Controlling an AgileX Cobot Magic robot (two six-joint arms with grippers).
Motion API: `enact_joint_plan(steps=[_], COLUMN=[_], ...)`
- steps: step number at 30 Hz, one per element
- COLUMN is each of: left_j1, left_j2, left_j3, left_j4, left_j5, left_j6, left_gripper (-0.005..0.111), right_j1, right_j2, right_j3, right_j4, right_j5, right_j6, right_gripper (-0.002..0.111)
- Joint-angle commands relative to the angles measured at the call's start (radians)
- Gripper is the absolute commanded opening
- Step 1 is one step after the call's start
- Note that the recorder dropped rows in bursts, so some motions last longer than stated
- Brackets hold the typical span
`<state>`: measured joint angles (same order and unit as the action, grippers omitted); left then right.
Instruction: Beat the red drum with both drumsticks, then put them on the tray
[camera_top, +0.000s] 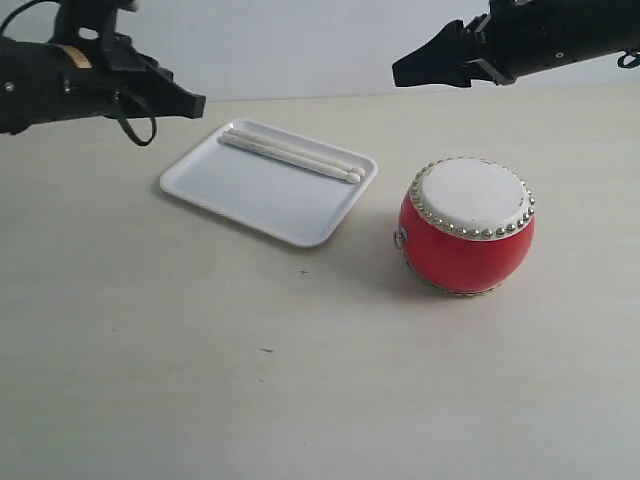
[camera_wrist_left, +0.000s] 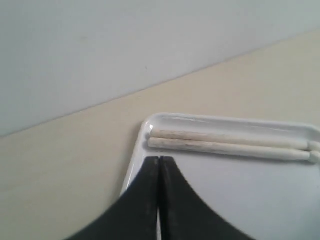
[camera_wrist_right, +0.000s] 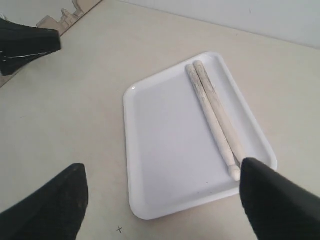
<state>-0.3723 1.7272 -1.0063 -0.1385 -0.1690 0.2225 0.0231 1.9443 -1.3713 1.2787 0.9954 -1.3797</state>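
Left end effector (camera_wrist_left: 159, 160): we see its two dark fingers pressed together with no gap, holding nothing and touching nothing. It hangs in the air beside the tray, clear of it.
Right end effector (camera_wrist_right: 161, 166): we see its fingers spread wide apart and empty. It hangs above the bench toward the far edge, up and beyond the drum, and looks down on the tray.
Drumsticks (camera_top: 290, 155): both lie side by side, touching along their length, inside the tray along its far long edge. Their rounded tips point to the tray's right-hand corner.
Tray (camera_top: 250, 195): it sits flat on the bench (camera_top: 200, 380), nearer the far edge than the near one. It is turned at an angle to that edge.
Red drum (camera_top: 468, 245): it stands upright on the bench just beside the tray's right-hand corner, apart from it, white skin up. A small metal ring shows on its side facing the tray.
Hidden or cut off: in the right wrist view one finger covers a tray corner and the tip of one stick. In the left wrist view the picture's edge cuts the stick tips, and the closed fingers cover part of the tray's rim. In the exterior view we cannot read the right fingers' spread, since they overlap side-on, and both arms run out of the picture. We see the drum in the exterior view alone. Of the bench's edges, only the far and left ones show.
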Motion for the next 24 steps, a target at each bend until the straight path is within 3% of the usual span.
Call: enact_joint_plan(steps=[1,5,13,18,24], left_j1=[-0.004,-0.037,-0.132,-0.137,-0.137], left_j2=[-0.152,-0.262,-0.494,-0.606,-0.638], left_j3=[0.144,0.269,0.509,0.637,0.685], left_j4=[-0.024,-0.003,0.038,0.038,0.038], left_j5=[-0.105,-0.146,-0.229,-0.227,-0.220], left_j6=[-0.107,-0.130,-0.128,-0.153,-0.149], left_gripper=[0.000,0.000,0.000,0.000,0.000], right_j1=[-0.001,-0.001,-0.001,-0.001,-0.001], right_j2=[-0.013,-0.013,-0.013,-0.013,-0.013], right_j3=[-0.005,-0.005,-0.005,-0.005,-0.005], right_j4=[0.011,0.011,0.031,0.031,0.029], right_j5=[-0.004,-0.004,0.028,0.022,0.025], right_j6=[-0.005,-0.005,-0.005,-0.005,-0.005], right_gripper=[0.078,0.066,0.003,0.000,0.000])
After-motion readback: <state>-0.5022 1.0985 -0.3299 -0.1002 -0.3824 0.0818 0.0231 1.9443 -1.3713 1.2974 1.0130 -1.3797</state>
